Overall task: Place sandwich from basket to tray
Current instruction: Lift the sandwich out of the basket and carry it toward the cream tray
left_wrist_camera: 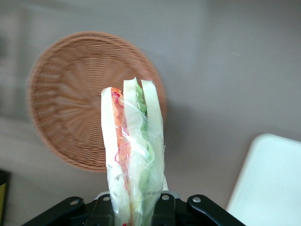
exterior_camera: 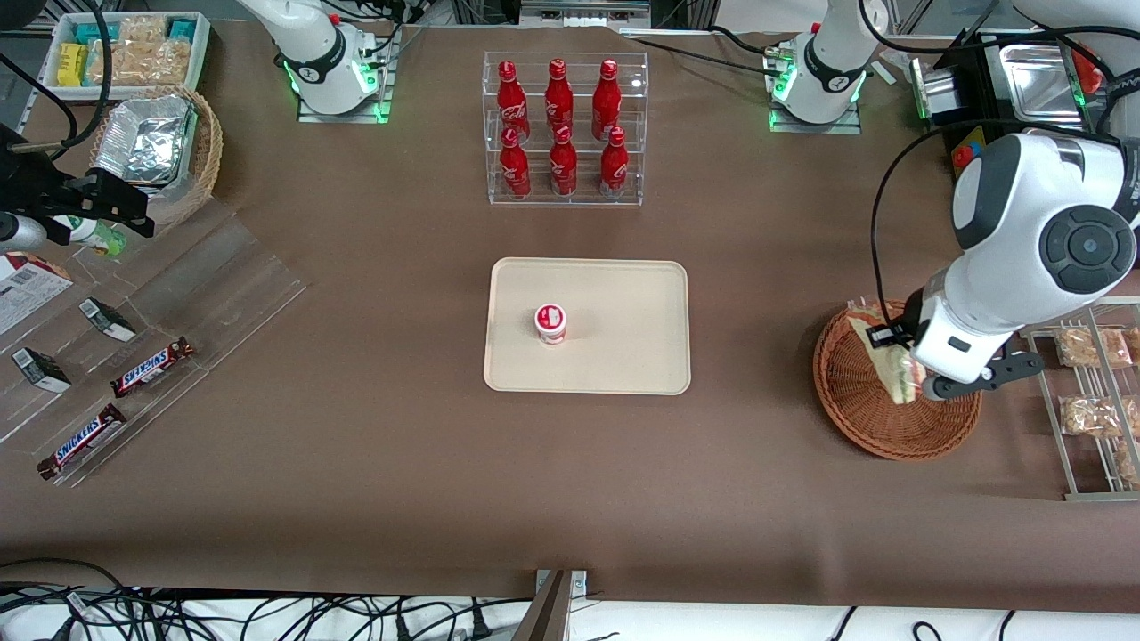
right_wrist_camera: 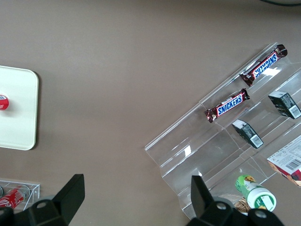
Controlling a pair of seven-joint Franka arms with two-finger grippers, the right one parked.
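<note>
My left gripper (exterior_camera: 901, 354) is shut on the sandwich (exterior_camera: 893, 367), a clear-wrapped wedge with white bread and red and green filling. It holds the sandwich lifted above the round reddish-brown wicker basket (exterior_camera: 877, 418), which has nothing else in it. In the left wrist view the sandwich (left_wrist_camera: 134, 146) sticks out from between the gripper's (left_wrist_camera: 135, 213) jaws, with the basket (left_wrist_camera: 70, 108) below it and a corner of the tray (left_wrist_camera: 273, 183) showing. The beige tray (exterior_camera: 623, 356) lies mid-table, well away from the basket toward the parked arm's end.
A small white cup with a red lid (exterior_camera: 550, 322) stands on the tray. A clear rack of red cola bottles (exterior_camera: 563, 125) is farther from the camera. A wire rack of pastry packets (exterior_camera: 1091, 401) stands beside the basket. A Snickers display (exterior_camera: 151, 365) is at the parked arm's end.
</note>
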